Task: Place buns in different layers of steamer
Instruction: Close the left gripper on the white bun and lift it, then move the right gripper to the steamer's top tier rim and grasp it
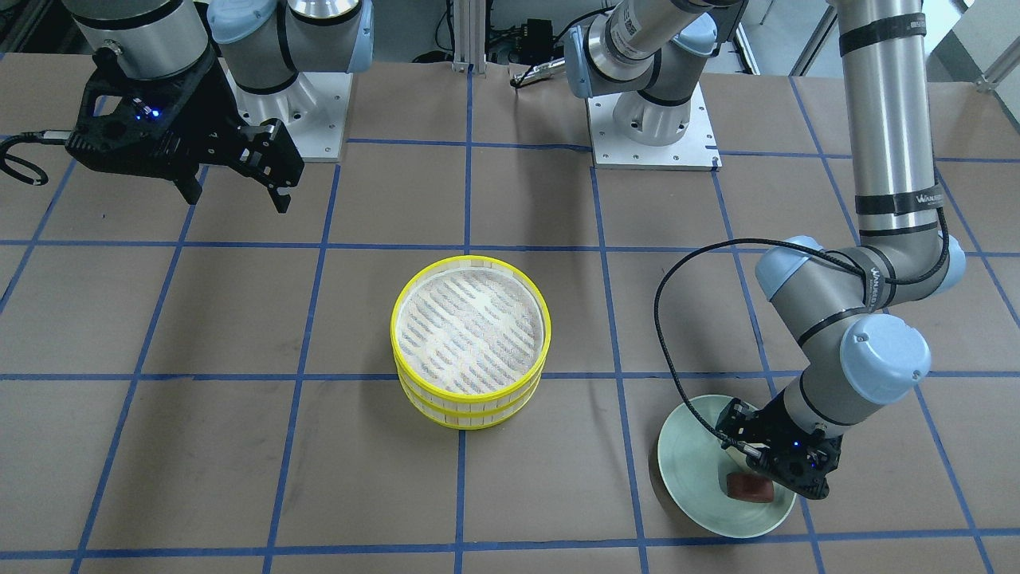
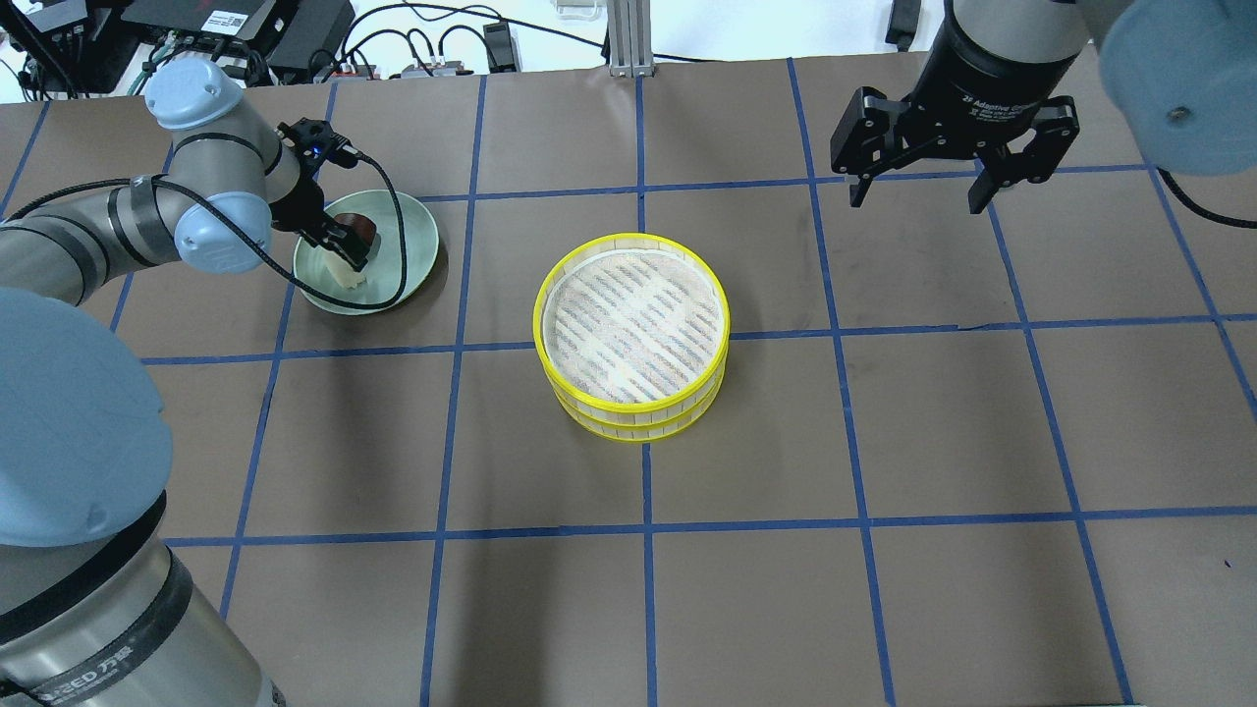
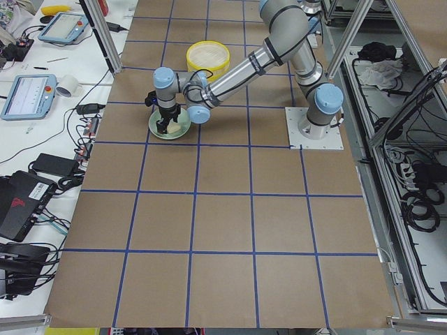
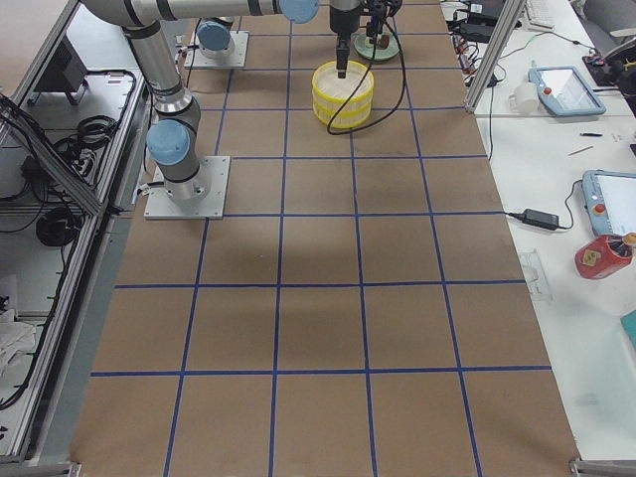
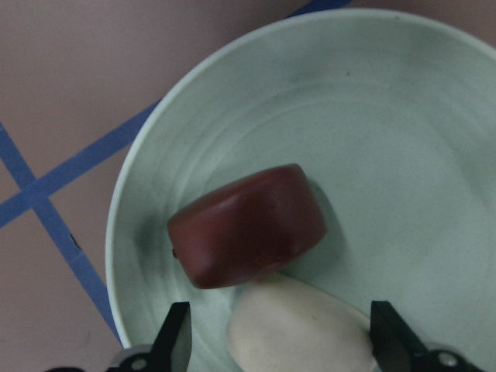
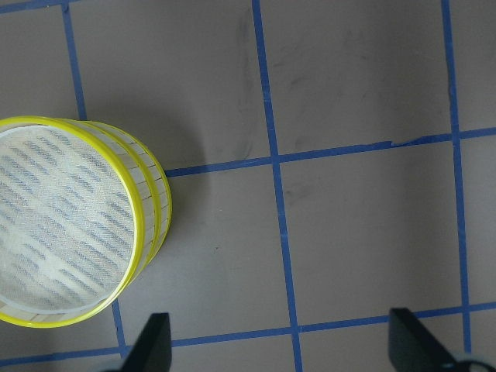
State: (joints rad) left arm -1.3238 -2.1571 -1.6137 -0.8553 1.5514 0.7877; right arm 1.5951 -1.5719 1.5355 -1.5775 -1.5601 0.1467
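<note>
Two steamer layers with yellow rims stand stacked at the table's middle, also in the overhead view and the right wrist view; the top tray holds nothing. A pale green plate holds the reddish-brown bun and the cream-white bun side by side. My left gripper is low over the plate, open, with a finger on each side of the cream bun and small gaps showing. My right gripper is open and empty, held high to the right of the steamer.
Brown paper with a blue tape grid covers the table. The arm bases stand at the robot's edge. The left arm's black cable loops over the plate. Side benches hold tablets and tape rolls off the table.
</note>
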